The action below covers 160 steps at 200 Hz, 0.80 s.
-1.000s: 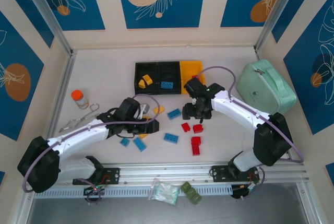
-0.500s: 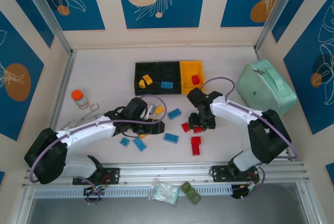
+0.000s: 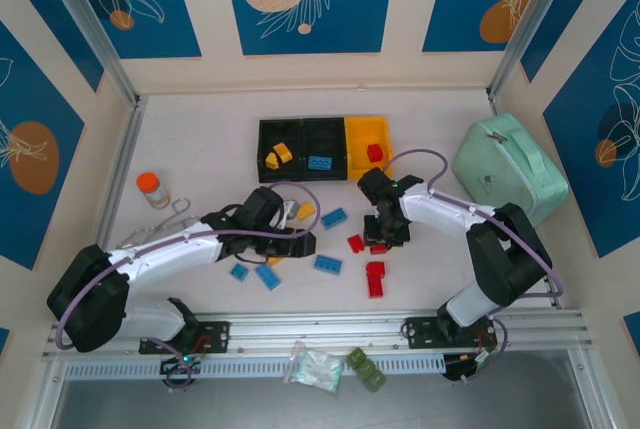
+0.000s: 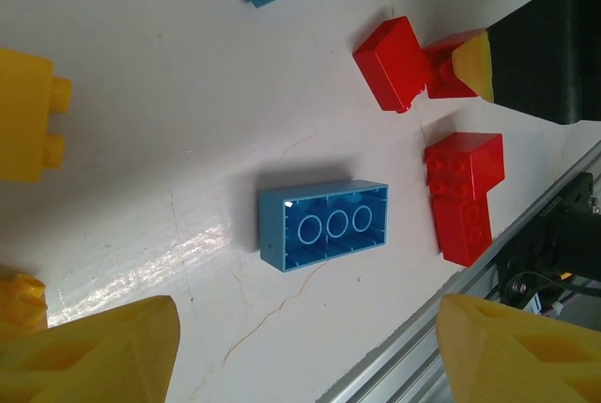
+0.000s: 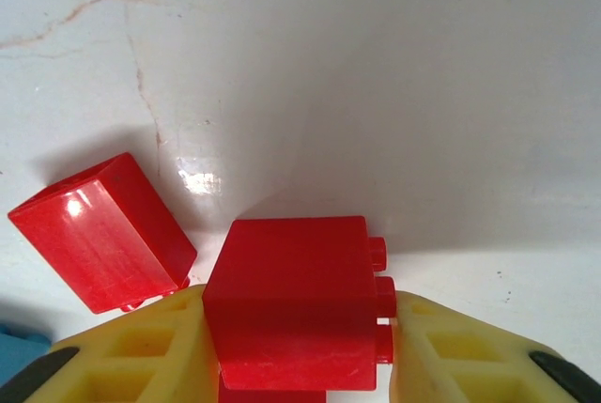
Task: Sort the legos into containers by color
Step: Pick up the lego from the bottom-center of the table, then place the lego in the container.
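Clamping right jaws on a red brick mid-table, right of centre; holding left jaws wide above a blue brick; next, probably lifting clear and carrying far to the yellow bin.

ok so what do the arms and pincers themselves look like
The left arm and right arm have white shells, black joints and black bases, each with a looping purple-grey cable. The left pincer and right pincer have black bodies and yellow hollow-ribbed fingers.
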### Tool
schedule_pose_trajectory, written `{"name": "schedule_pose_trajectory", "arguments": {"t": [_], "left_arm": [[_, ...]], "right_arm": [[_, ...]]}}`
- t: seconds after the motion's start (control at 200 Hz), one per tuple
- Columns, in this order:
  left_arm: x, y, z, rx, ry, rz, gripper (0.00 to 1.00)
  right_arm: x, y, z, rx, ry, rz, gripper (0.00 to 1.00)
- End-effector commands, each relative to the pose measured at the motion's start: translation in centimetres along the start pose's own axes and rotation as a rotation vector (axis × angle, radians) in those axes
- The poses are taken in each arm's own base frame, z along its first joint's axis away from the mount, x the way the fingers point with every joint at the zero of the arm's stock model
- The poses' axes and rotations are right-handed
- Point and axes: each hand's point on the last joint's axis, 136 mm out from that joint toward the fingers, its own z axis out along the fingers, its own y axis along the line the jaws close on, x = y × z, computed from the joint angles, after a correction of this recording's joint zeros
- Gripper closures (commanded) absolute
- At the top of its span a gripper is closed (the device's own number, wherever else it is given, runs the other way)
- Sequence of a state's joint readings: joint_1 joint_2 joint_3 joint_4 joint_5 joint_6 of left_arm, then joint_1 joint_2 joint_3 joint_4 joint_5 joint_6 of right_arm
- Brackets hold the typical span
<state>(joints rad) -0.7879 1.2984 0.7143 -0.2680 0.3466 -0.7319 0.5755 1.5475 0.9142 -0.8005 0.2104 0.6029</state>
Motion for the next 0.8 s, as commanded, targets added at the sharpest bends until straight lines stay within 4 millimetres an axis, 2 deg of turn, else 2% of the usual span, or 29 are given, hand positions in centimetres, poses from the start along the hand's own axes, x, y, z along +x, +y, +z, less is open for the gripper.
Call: {"name": "schedule_pose_trajectory", "arguments": {"t": [0.0,0.215,0.395,0.52,0.67,0.795], "left_arm": [[-0.3,-0.4,0.1,0.008,-0.021,0.014,0.28],[-0.7,-0.4,-0.1,0.002,-0.044,0.018,0.28],[-1.0,-0.6,0.0,0.01,-0.053,0.012,0.28],[-1.2,-0.7,0.0,0.012,-0.065,0.01,0.28],[-1.6,-1.1,-0.3,0.018,-0.08,0.01,0.28],[-1.7,-1.1,-0.2,0.017,-0.082,0.009,0.28]], "right_arm": [[0.4,0.1,-0.3,-0.011,0.019,0.003,0.64],[-1.6,0.6,-4.0,-0.036,-0.073,-0.007,0.65],[-5.0,1.3,-7.2,-0.082,-0.161,-0.006,0.65],[-8.1,1.9,-9.1,-0.106,-0.229,-0.002,0.65],[-12.5,2.3,-10.2,-0.131,-0.291,0.032,0.65],[-16.1,2.7,-10.2,-0.144,-0.324,0.056,0.65]]}}
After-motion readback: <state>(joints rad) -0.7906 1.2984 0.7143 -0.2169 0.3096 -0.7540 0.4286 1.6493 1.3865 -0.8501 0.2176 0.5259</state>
